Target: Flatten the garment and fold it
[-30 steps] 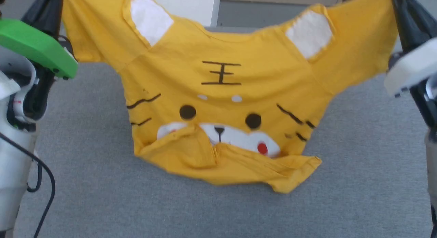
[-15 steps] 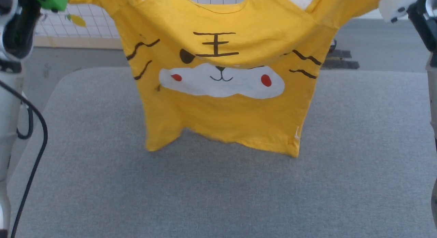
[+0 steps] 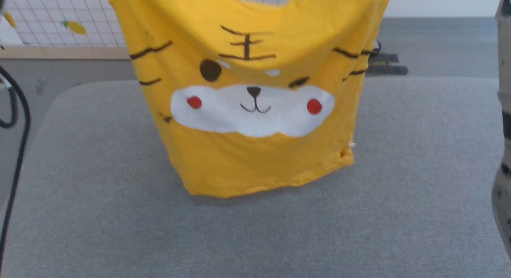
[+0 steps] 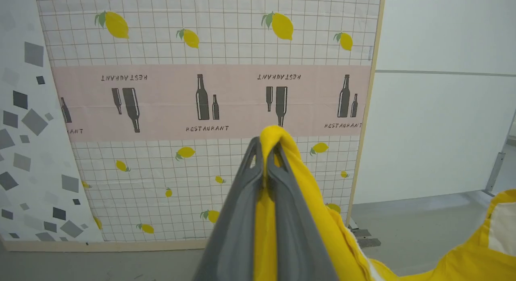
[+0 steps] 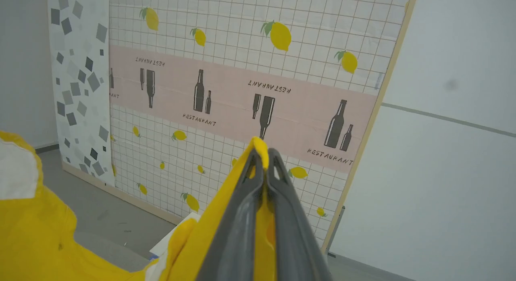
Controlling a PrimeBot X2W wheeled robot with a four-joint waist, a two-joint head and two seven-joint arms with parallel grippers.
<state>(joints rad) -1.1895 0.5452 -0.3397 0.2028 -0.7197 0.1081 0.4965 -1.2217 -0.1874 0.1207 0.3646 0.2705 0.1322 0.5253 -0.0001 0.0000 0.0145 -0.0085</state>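
The garment [image 3: 247, 158], a yellow T-shirt with a cartoon face of white muzzle, red cheek dots and black stripes, hangs in the air above the grey padded table [image 3: 119, 230]. Its hem hangs clear of the table's surface. A small hole shows near the hem's right corner. My left gripper [image 4: 266, 150] is shut on a bunch of the yellow fabric [image 4: 282, 184], which pokes out past the fingertips. The right gripper [image 5: 263, 154] is likewise shut on a fold of the shirt [image 5: 44, 232], which trails off to its lower left.
A black cable [image 3: 18, 150] hangs along the left edge of the head view and a pale forearm [image 3: 504, 110] stands at the right edge. Behind the table stands a grid-pattern screen with lemons [image 4: 225, 39] and a white wall [image 5: 451, 152].
The shirt has been lifted off the table and now hangs nearly full length, its crumpled lower part unfolded. The head camera has tilted up, and both grippers have left the top of its picture.
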